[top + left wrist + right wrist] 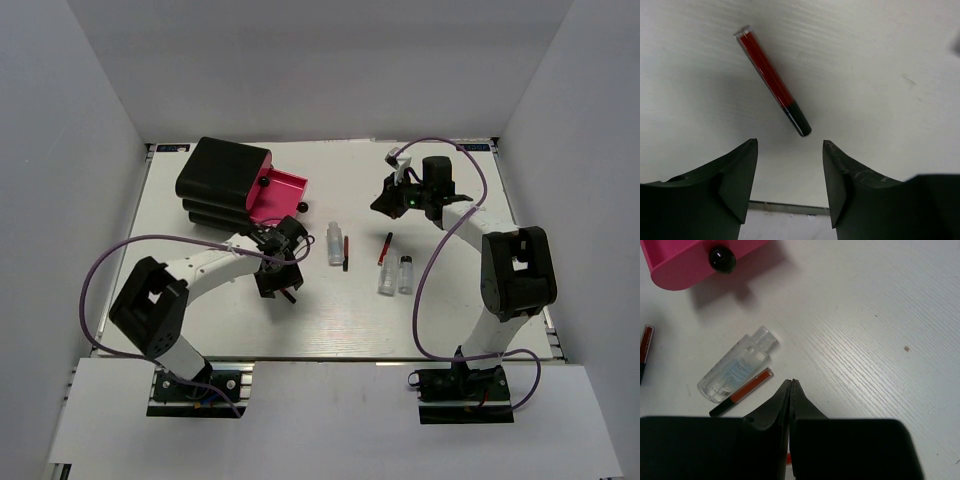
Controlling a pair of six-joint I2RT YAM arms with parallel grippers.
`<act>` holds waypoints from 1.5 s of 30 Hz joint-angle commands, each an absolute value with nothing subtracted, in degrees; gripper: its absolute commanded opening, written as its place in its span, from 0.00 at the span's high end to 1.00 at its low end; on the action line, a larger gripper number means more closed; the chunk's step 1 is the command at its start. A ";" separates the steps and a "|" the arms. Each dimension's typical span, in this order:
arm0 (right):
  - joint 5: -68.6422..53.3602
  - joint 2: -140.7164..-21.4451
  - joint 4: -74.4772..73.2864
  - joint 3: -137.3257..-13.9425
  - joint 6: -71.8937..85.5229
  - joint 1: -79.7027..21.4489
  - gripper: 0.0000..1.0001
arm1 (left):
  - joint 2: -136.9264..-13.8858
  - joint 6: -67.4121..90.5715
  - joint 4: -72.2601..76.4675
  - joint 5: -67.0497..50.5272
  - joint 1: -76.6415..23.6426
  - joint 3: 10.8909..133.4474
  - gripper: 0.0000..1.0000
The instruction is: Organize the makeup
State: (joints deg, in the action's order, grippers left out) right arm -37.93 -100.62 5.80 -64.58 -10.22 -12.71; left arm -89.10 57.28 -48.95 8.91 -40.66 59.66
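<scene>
We count 3 clear bottles [335, 243] and 3 dark-red sticks [346, 253] on the white table [470, 320]. There is also 1 black box [220, 180] at the back left, with 1 pink drawer [280, 192] pulled out. 1 bottle lies alone with a stick just beside it. 2 bottles lie side by side mid-table, with another stick near them. Open white surface runs along the front edge and the right side, and walls [80, 150] rise around the table. The left gripper [790, 145] is spread wide and holds nothing; the third stick [772, 80] lies just ahead of its tips, untouched. The right gripper [791, 387] has its fingers pressed together above the table at the back right, gripping nothing we can see.
</scene>
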 commanded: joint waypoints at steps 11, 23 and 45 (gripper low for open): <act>-39.46 -99.49 5.36 -64.25 -9.93 -12.30 0.98 | -95.09 57.83 -40.26 15.29 -39.91 56.95 0.39; -40.87 -99.84 5.01 -64.60 -9.84 -12.30 0.99 | -94.66 57.31 -39.11 15.12 -39.90 51.68 0.72; -42.36 -99.14 3.08 -63.10 -12.83 -12.48 0.76 | -92.97 22.70 -42.45 20.64 -37.19 89.54 0.95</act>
